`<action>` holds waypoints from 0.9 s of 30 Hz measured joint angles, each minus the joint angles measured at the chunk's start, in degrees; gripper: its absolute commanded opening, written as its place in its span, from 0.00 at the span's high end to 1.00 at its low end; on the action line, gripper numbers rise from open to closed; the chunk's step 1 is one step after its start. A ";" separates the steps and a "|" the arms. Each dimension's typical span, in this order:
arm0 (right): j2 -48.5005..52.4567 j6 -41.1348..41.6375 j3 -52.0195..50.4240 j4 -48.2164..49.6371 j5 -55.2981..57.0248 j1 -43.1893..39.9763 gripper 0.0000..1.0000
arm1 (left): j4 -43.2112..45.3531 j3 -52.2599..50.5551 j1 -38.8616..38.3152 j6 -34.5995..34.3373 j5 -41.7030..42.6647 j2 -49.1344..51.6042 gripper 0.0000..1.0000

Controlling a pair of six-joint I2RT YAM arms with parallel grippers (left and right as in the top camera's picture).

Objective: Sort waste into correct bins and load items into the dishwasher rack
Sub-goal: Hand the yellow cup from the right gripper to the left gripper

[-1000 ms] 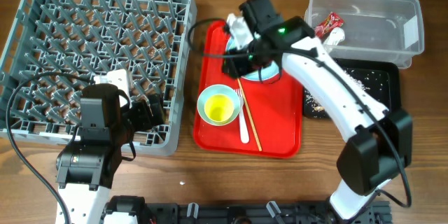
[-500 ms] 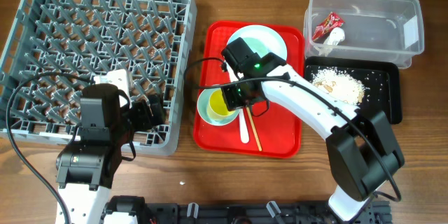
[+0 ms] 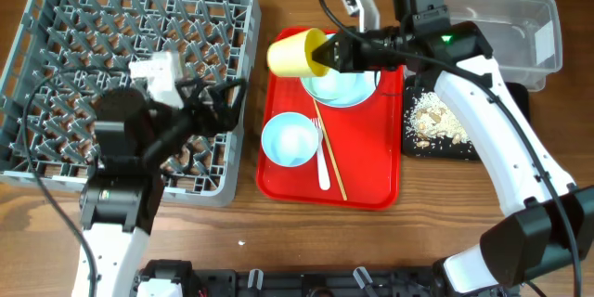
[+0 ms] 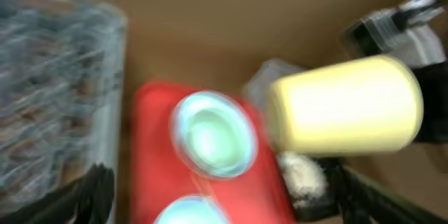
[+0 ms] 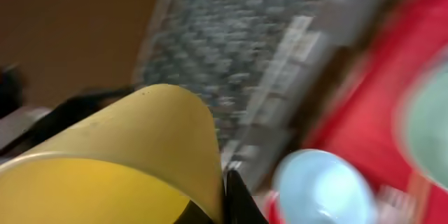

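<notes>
Yellow small cup (image 3: 297, 53) hangs clamped in the right tool (image 3: 327, 53) above the red serving tray (image 3: 371, 176). The grey lattice dishwasher rack (image 3: 56, 19) shows no dishes yet. Whitish crumbly food scraps (image 3: 432, 121) already lie in the shallow black tray (image 3: 450, 149). The left tool (image 3: 218, 111) is apart.

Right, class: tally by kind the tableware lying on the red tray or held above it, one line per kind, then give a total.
Cups: 1, the yellow cup held in the right claw
Pale round dishes: 3, the near dish, the far dish and the green bowl on it
Forks: 1, the white fork
Chopsticks: 1, the wooden chopstick
Total: 6
</notes>
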 measured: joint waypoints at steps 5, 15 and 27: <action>0.11 2.10 -0.02 4.26 -19.39 0.15 0.96 | 17.64 0.04 0.22 -2.73 22.58 6.36 0.00; 0.11 4.04 -0.02 4.42 -26.77 0.61 0.96 | 30.18 0.04 0.26 -5.97 39.80 7.58 0.01; 0.11 5.35 -0.02 4.15 -26.73 4.13 0.96 | 30.49 0.04 0.26 -6.58 41.18 7.58 0.11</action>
